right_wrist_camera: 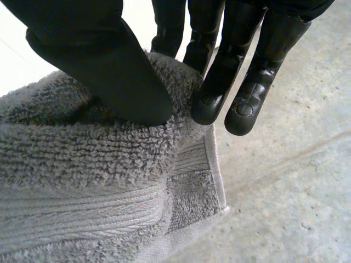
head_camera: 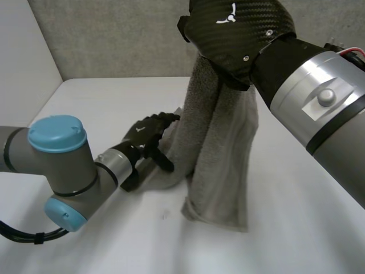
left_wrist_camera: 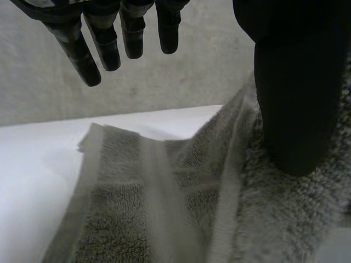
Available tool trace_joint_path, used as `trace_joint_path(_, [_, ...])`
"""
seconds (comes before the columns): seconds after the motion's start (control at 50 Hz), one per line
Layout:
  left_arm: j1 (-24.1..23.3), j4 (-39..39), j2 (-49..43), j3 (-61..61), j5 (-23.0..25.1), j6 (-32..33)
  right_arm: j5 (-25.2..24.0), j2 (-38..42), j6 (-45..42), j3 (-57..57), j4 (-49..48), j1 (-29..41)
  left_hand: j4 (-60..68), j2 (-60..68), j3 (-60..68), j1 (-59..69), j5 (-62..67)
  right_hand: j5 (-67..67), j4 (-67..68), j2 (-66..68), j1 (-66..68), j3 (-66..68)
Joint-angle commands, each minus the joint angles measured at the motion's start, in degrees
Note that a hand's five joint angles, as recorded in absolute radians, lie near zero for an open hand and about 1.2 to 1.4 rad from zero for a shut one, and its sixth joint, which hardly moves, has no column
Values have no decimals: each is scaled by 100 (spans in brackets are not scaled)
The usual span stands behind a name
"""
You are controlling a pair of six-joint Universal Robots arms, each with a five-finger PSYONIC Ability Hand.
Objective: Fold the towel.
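Hanging from the right hand (head_camera: pixel 239 28), the grey towel (head_camera: pixel 219 154) drops in a long, loosely doubled drape from about 12 o'clock in the head view down towards the white worktop (head_camera: pixel 296 228). Its lower end hangs free above the worktop near 6 o'clock of that hand.

In the right wrist view the thumb (right_wrist_camera: pixel 104 71) and fingers (right_wrist_camera: pixel 219 82) are closed on the towel's (right_wrist_camera: pixel 82 181) top fold, pinching the thick pile between them, so this hand carries the cloth's weight.

The left hand (head_camera: pixel 145 137) sits low at 9 o'clock of the hanging cloth, beside a part of the towel that drapes down. In its own wrist view the fingers (left_wrist_camera: pixel 107 44) are straight and clear of the towel (left_wrist_camera: pixel 164 208), while the thumb (left_wrist_camera: pixel 296 109) lies against the pile. The hand looks relaxed and grips nothing.

Judging by how things lie, the fold is underway but far from done. The cloth is gathered and raised, with a banded edge and a corner spread beyond the left fingertips, yet no neat fold lies flat. The raised end has yet to be carried across and laid over the other part, with the edges matched and the layers smoothed. The loose lower end may call for straightening first.
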Motion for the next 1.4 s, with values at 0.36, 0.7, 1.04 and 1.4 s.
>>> trace_joint_path(0.36, [641,-920,793,-1053,9,-21,313,60,5,347,-48,-307,1148,1145,1143,1154,1153,1437,1156,1315,2558,1213])
trace_joint_path(0.7, [167,-859,478,-1029,-96,-205,375,148,49,320,-31,-333,1130,1127,1125,1137,1135,1437,1156,1315,2558,1213])
trace_joint_path(1.04, [-466,-841,-201,184,-1544,-171,603,-248,40,294,13,-482,6847,6844,6842,6854,6852,1437,1156,1315,2558,1213])
trace_joint_path(1.4, [404,-1202,3166,-325,-1345,2932,550,280,-294,400,1261,-1590,6847,6844,6842,6854,6852,1437,1156,1315,2558,1213])
